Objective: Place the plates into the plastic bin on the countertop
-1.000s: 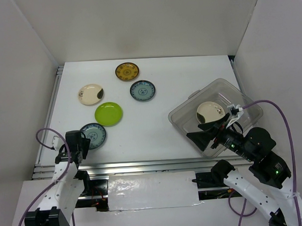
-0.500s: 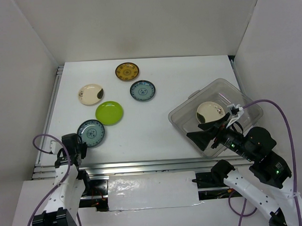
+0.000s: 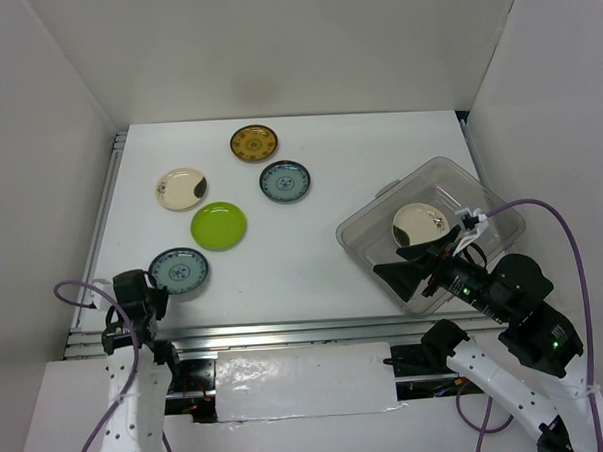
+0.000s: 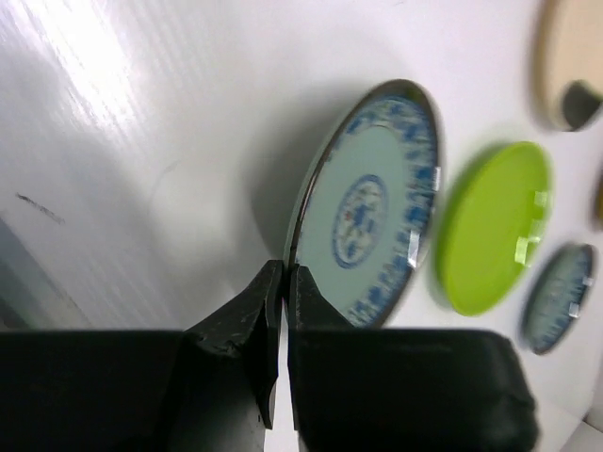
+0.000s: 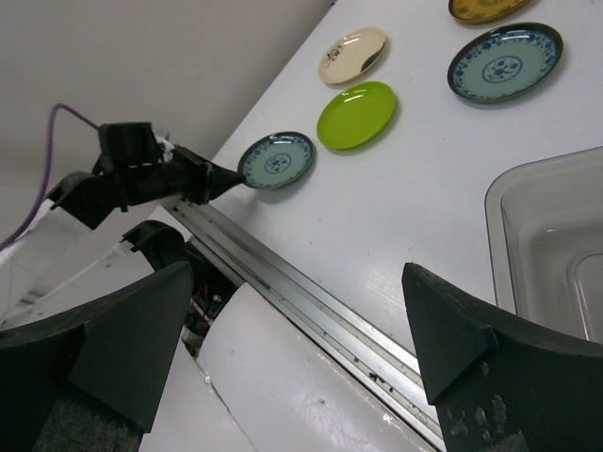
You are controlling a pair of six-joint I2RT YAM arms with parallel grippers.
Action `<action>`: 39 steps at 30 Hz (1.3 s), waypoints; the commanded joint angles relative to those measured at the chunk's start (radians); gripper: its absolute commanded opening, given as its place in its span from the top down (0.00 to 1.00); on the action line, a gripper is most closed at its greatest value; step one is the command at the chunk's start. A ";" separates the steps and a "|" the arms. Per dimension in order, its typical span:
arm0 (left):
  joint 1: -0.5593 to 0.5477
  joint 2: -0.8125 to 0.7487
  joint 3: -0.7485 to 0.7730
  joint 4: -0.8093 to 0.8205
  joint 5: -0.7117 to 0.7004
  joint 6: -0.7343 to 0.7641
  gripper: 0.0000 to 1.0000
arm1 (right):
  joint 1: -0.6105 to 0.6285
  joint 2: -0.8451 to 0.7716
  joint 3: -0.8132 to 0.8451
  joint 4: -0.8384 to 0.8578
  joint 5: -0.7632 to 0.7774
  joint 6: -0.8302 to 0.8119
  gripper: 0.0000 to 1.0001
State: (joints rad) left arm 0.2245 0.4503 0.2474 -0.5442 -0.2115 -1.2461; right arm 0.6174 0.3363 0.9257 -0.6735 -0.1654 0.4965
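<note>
1. White countertop (image 3: 314,275): my left gripper (image 4: 285,273) pinched nearly closed on blue-grey plate (image 4: 372,212) rim, near front-left edge.
2. My right gripper (image 5: 297,273) spread wide, empty, over near side of plastic bin (image 3: 480,193).
3. One cream plate (image 3: 416,221) inside bin.

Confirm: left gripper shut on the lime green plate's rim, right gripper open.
Wrong plate. The left gripper is shut on the blue-patterned plate's rim, not the lime green plate beside it; the left wrist view shows this. The right gripper is open.
</note>
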 commanded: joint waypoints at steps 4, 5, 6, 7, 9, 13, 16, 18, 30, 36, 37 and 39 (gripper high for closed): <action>0.007 -0.209 0.315 -0.200 -0.084 0.109 1.00 | 0.005 0.004 0.056 -0.012 0.029 -0.010 0.00; 0.007 -0.225 0.340 -0.232 -0.095 0.117 1.00 | 0.005 0.000 0.059 -0.015 0.035 -0.013 0.00; 0.006 -0.239 0.366 -0.244 -0.101 0.132 1.00 | 0.007 0.000 0.067 -0.018 0.046 -0.010 0.00; 0.007 -0.258 0.403 -0.249 -0.092 0.143 1.00 | 0.007 0.001 0.071 -0.021 0.052 -0.007 0.00; 0.007 -0.263 0.415 -0.185 0.004 0.192 1.00 | 0.005 0.006 0.090 -0.037 0.066 -0.006 0.00; 0.007 -0.105 0.357 0.129 0.423 0.203 1.00 | 0.007 0.027 0.134 -0.083 0.189 0.034 0.00; -0.017 0.070 0.358 0.432 0.636 0.136 1.00 | 0.005 0.018 0.186 -0.116 0.285 0.085 0.00; -0.091 0.196 0.468 0.461 0.627 0.158 1.00 | 0.007 0.006 0.223 -0.126 0.355 0.106 0.00; -0.856 0.978 1.032 0.527 0.347 0.298 1.00 | 0.008 -0.017 0.372 -0.256 0.460 0.149 0.00; -1.049 1.445 1.459 0.509 0.363 0.382 1.00 | 0.011 -0.026 0.458 -0.339 0.495 0.143 0.00; -1.065 1.499 1.531 0.456 0.362 0.407 1.00 | 0.012 -0.031 0.470 -0.347 0.500 0.143 0.00; -1.094 1.652 1.716 0.412 0.336 0.425 1.00 | 0.010 -0.042 0.476 -0.362 0.506 0.145 0.00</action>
State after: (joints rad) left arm -0.8436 1.9991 1.7840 -0.1062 0.1547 -0.8909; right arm 0.6193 0.3122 1.3727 -0.9791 0.3031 0.6380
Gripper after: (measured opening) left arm 0.169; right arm 0.998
